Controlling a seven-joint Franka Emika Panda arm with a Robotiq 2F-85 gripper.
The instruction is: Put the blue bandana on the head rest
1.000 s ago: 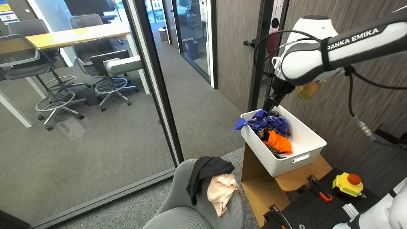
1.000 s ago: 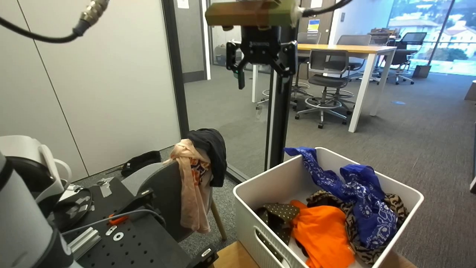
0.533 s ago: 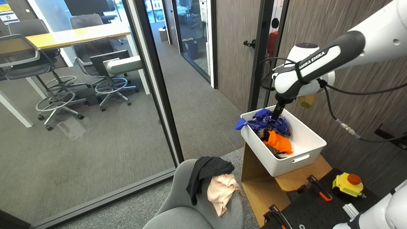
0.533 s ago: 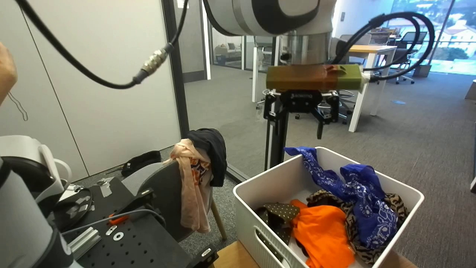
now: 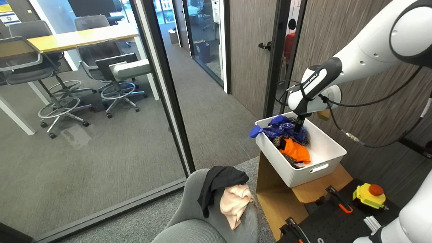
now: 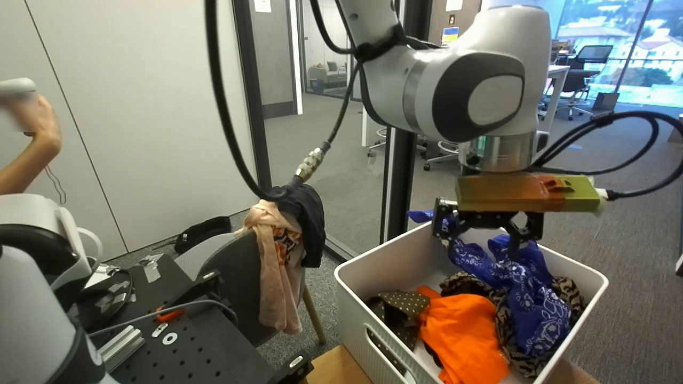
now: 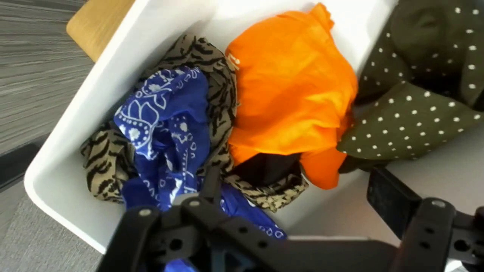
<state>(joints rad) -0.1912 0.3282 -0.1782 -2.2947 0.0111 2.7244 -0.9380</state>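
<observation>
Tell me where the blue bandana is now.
In the wrist view, the blue bandana lies in the white bin, on the striped cloth, left of the orange cloth. In an exterior view, one end hangs over the rim.

I see an orange cloth [image 7: 291,83] touching a polka-dot cloth [image 7: 408,124] and a tiger-striped cloth [image 7: 221,107]. In both exterior views, a black cloth [image 5: 223,179] lies against a peach cloth [image 5: 234,202]; in an exterior view I have a brown door [image 5: 249,57] with a black handle [image 5: 265,46].
</observation>
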